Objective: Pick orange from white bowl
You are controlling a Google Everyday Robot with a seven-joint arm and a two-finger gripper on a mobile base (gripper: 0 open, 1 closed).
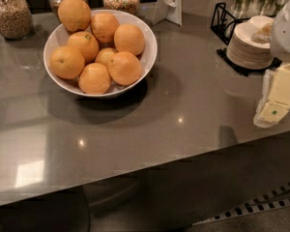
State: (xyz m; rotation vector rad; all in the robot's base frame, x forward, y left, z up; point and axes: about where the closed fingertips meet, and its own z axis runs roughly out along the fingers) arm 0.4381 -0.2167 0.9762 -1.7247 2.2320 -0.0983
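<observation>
Claw (272,112) at rt edge, orange (129,38) in white bowl (133,19), well apart

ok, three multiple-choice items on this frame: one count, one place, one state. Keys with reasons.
1. How many round orange fruits show in the wide, glossy white ceramic bowl? A three; B eight; C fifteen.
2. Where is the robot's cream-coloured gripper? A over the bowl; B at the right edge, beside the stack of small white dishes; C out of view.
3. The bowl is: A tipped over; B upright, empty; C upright, piled full.
Key: 1 B, eight countable. 2 B, it hangs far right of the bowl. 3 C, level rim, fruit heaped above it.
</observation>
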